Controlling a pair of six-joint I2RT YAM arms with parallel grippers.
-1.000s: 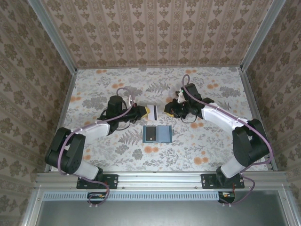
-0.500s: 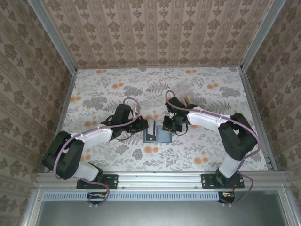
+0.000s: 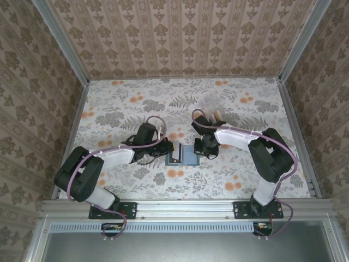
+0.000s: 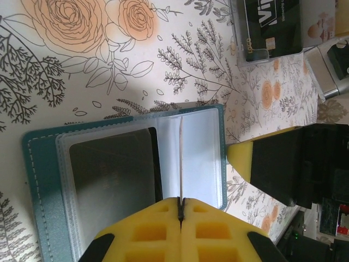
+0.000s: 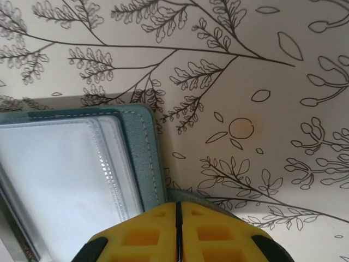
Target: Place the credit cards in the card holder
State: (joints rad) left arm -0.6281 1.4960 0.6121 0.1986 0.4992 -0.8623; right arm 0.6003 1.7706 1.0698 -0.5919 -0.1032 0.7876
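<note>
The left gripper (image 4: 180,203) is seen with its yellow fingers pressed together on a thin white card (image 4: 180,158), held edge-on and upright. Directly under that card the card holder (image 4: 38,185) is spread open on the flowered table (image 5: 245,65), the card's edge lined up along the border between its two clear pockets. A dark card (image 4: 109,174) is already lodged in the pocket to the left. At the holder's far corner the right gripper (image 5: 177,206) is found with fingers together, teal edge just at their tips; whether that edge is pinched cannot be told. From above, the holder is flanked by both grippers.
</note>
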